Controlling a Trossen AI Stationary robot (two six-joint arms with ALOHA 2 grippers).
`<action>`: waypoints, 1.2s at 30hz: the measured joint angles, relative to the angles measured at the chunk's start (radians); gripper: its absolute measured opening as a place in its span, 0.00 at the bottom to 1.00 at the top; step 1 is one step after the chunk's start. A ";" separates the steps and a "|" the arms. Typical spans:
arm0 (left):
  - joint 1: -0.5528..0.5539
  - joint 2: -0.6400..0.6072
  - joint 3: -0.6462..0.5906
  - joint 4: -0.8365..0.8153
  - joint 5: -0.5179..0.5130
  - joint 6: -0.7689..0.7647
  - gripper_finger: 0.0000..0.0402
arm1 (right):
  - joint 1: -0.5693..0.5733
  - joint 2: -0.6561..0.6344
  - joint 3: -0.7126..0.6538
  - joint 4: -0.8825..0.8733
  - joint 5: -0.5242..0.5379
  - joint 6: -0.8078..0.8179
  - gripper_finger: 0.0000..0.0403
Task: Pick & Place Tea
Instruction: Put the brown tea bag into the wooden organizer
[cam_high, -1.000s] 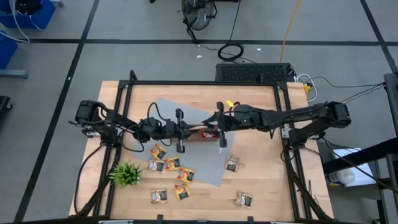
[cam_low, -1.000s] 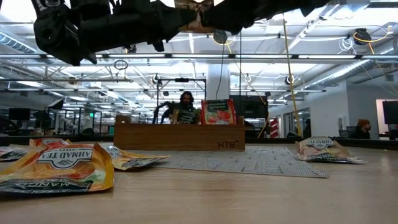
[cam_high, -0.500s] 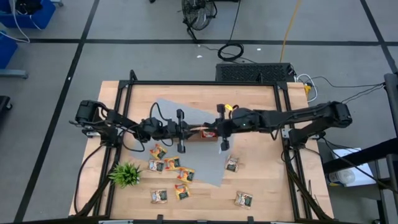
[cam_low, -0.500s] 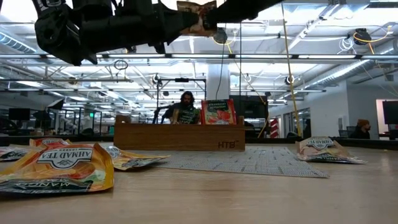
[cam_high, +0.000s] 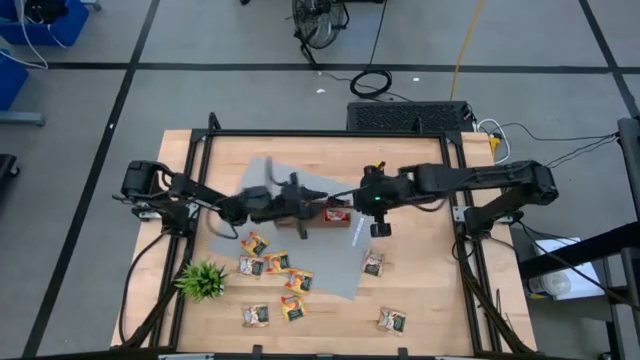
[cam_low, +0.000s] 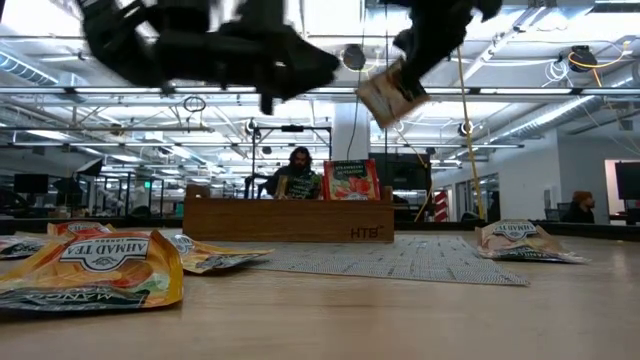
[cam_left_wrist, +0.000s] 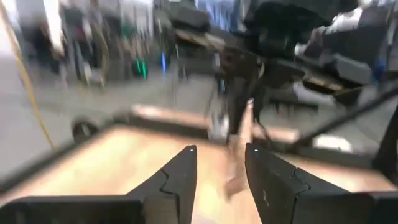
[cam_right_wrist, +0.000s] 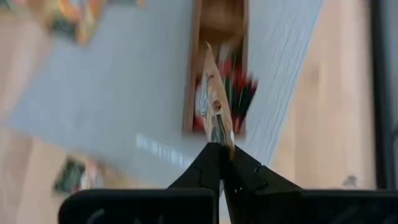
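The right gripper (cam_right_wrist: 219, 149) is clamped on a small flat tea sachet (cam_right_wrist: 214, 102) above the brown wooden tray (cam_high: 325, 215), while the left gripper's (cam_left_wrist: 219, 168) fingers stand slightly apart nearby.

Both arms crowd the air over the wooden tray (cam_high: 325, 214) at table centre, the left gripper (cam_high: 312, 196) at its nine o'clock, the right gripper (cam_high: 370, 203) at three. Loose tea sachets (cam_high: 272, 264) and the plant (cam_high: 203, 279) clutter seven o'clock; bare tabletop (cam_high: 420, 165) lies open toward one o'clock.
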 joint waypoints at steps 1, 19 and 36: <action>0.006 0.000 0.058 -0.132 0.025 -0.008 0.33 | -0.001 0.019 0.007 -0.019 0.002 0.001 0.00; 0.015 0.058 0.530 -0.939 0.292 -0.066 0.34 | 0.052 0.081 0.090 -0.174 -0.005 0.025 0.00; 0.027 0.119 0.531 -0.870 0.318 -0.080 0.74 | 0.075 0.081 0.090 -0.053 -0.111 0.035 0.00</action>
